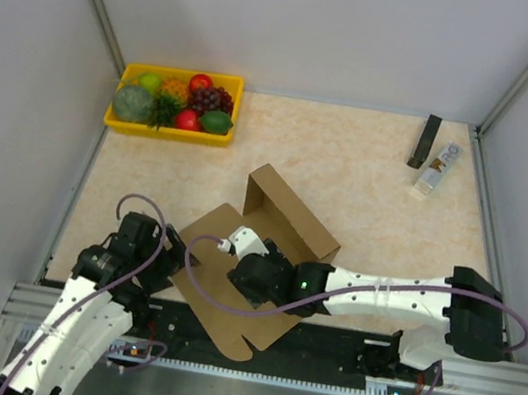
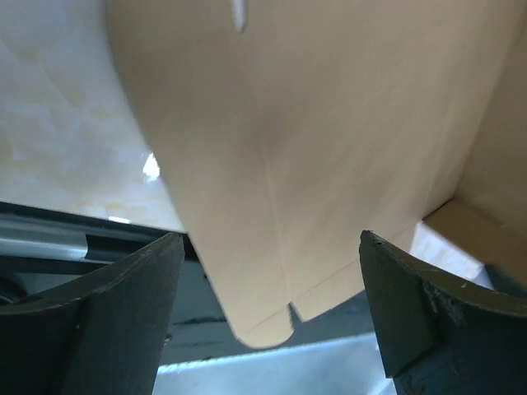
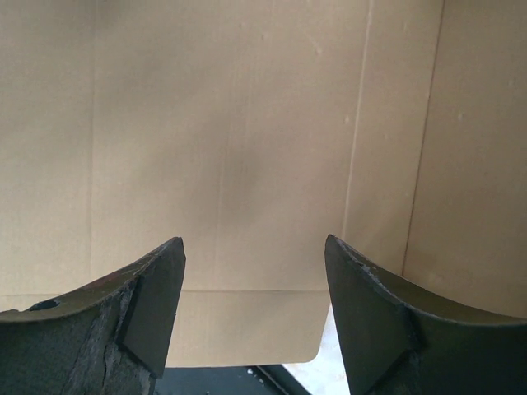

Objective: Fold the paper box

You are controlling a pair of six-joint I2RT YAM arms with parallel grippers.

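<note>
Paper box (image 1: 286,216) lies partly under the right arm (image 1: 380,290).

At lower centre of the top view, the right arm (image 1: 380,290) covers the paper box's (image 1: 292,214) middle; both wrist views cut the box off at their edges.

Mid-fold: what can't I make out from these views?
Right wrist view: cardboard fills the frame behind the right pincer; which panel of the paper box it faces is unclear.
Top view: that pincer's fingertips are hidden under its own wrist.
Left wrist view: box edges cut off; left pincer contact with the flap unclear.
Top view: white item too small to identify.
</note>
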